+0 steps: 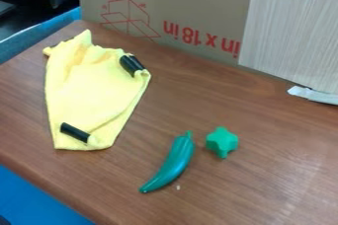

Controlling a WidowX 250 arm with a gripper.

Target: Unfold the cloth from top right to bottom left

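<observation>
The yellow cloth (92,91) lies rumpled on the left part of the brown table. It is long and uneven, with a raised peak at its top edge and a narrower lower end. Two short black pieces (131,64) sit side by side at its upper right edge. Another short black piece (74,132) rests on the cloth near its bottom edge. Folds run down its right side, and a small bunched bit of cloth is beside the lower black piece.
A green curved pepper-like object (173,164) and a green star-shaped object (222,142) lie right of the cloth on the wooden table (264,184). A cardboard box wall (185,7) stands along the back, with a pale striped panel (290,31) at right.
</observation>
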